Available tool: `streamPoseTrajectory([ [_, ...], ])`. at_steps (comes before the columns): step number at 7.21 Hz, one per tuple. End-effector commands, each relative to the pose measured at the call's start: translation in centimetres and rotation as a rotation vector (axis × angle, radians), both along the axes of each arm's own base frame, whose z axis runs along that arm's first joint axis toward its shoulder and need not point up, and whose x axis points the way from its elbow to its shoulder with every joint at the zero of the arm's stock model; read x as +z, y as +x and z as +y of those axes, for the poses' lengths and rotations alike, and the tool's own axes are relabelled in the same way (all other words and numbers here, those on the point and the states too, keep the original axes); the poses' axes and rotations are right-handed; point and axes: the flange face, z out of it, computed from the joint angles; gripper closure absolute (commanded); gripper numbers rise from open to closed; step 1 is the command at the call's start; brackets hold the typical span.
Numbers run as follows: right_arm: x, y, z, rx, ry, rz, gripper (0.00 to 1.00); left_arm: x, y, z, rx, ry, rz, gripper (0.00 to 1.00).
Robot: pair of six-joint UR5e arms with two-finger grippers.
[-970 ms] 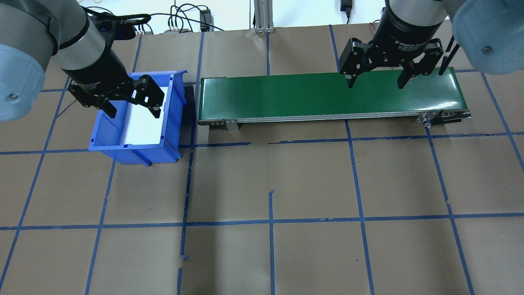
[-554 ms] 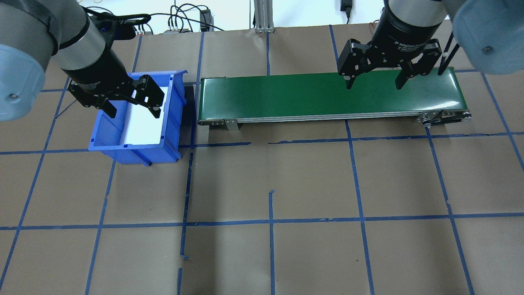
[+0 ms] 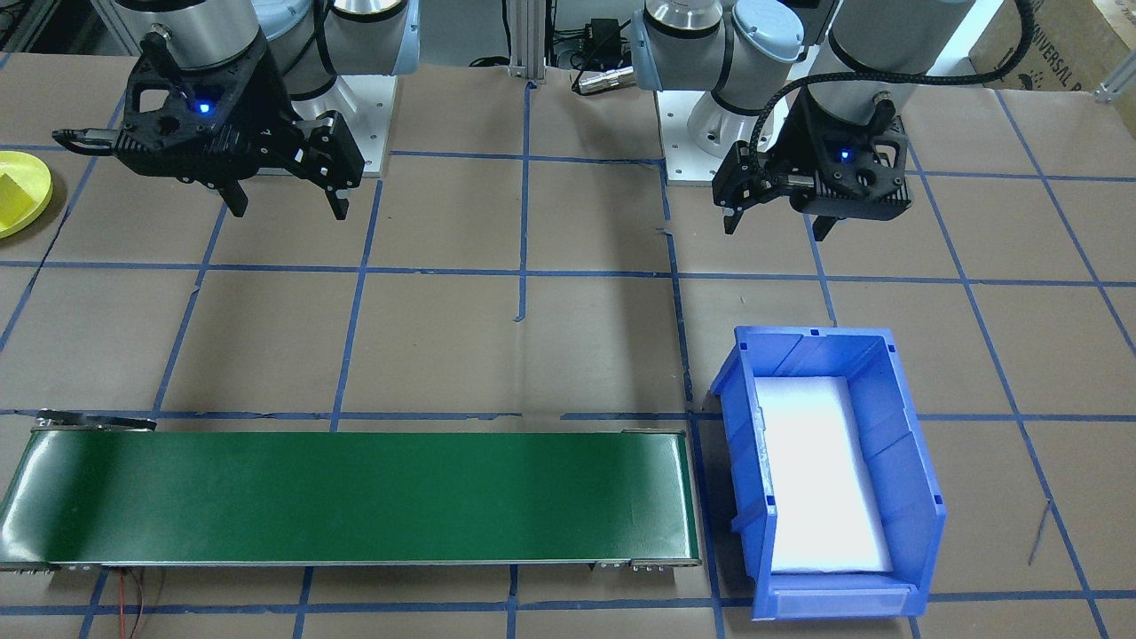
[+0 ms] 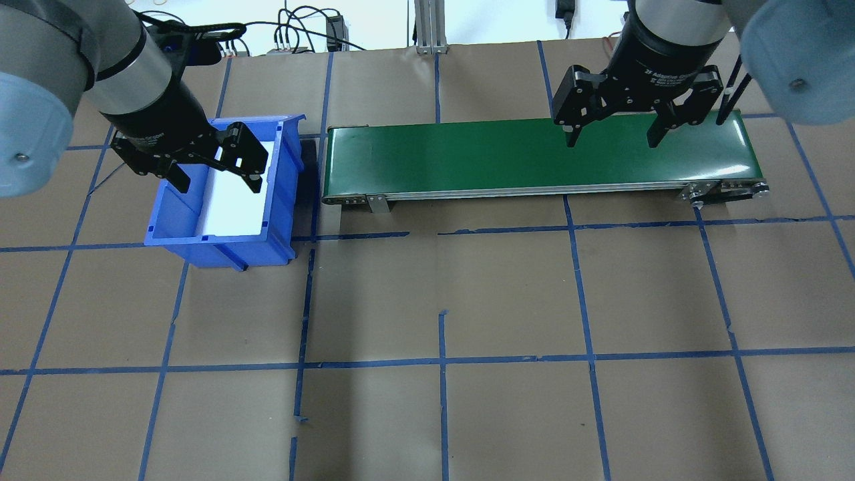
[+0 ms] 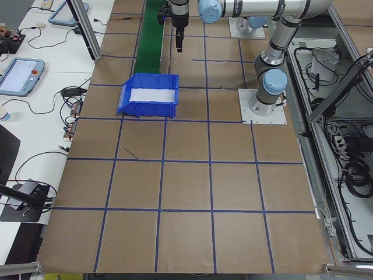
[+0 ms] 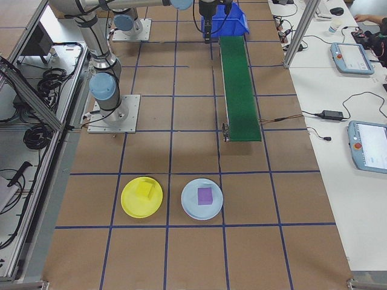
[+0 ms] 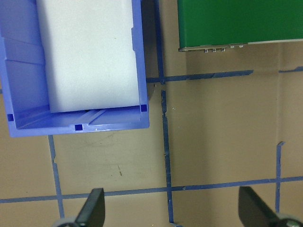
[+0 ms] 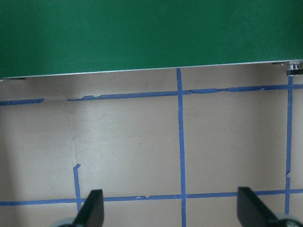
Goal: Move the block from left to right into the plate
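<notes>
Here, in the front-facing view, you see both arms drawn back near the robot's base. The right gripper [image 3: 282,197] hangs with its fingers apart and nothing between them; the left gripper [image 3: 779,222] is likewise spread and empty. The blue bin [image 3: 914,497] holds only its white liner, and the green conveyor [image 3: 355,497] is bare. At the view's far left edge the yellow plate [image 3: 19,209] is cut off, with a yellow block [image 3: 11,188] lying in it.

From overhead, the left gripper [image 4: 212,172] hovers on the robot's side of the bin [image 4: 174,220], probably parked where blocks are picked up, and the right gripper [image 4: 613,137] waits on the robot's side of the conveyor [image 4: 467,157], where a block would arrive. The plate lies outside this view.

In the left side view, the bin [image 5: 145,108] sits at the end of the green conveyor on the brown worktop [image 5: 186,192]; the grippers are too small to judge.

In the right side view, you get the whole answer: the plate [image 6: 130,208] lies well apart from the arms with the block [image 6: 144,191] resting inside, so the move looks finished. Beside it a pale blue plate [image 6: 190,208] carries a purple block [image 6: 205,196].

Each wrist view shows two spread fingertips at its bottom edge, with no block between.
</notes>
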Motion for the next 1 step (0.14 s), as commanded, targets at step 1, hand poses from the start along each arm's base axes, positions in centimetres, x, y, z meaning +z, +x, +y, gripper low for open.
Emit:
streamPoseTrajectory([
  [1, 0.01, -0.03, 0.09, -0.001, 0.000, 0.002, 0.00, 0.00, -0.04, 0.01, -0.001, 0.000, 0.000, 0.00],
])
